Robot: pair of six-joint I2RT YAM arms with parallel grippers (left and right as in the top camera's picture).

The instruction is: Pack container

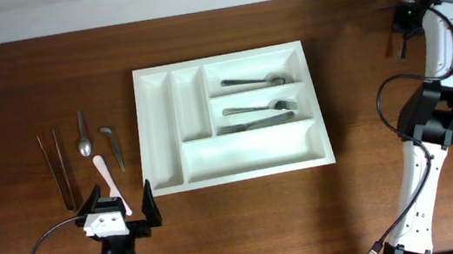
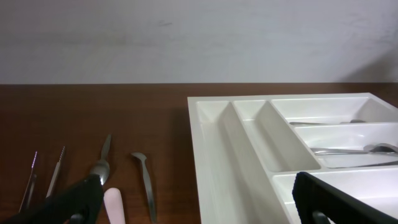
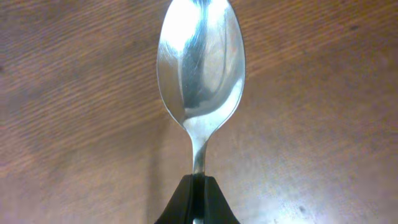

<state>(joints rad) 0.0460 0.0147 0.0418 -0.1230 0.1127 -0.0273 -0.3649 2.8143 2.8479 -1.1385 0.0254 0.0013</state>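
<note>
Clamping spoon [image 3: 200, 68]: right tool [image 3: 196, 190], wrist view only

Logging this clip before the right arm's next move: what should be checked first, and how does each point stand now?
1. Right gripper shut on the spoon: ok.
2. Spoon in line with the fingers, bowl pointing ahead: ok.
3. Spoon lifted off the table: cannot tell.
4. Free room in the container: ok, both narrow compartments and the long bottom one are empty.
5. Left gripper open and outside the container: ok.
</note>
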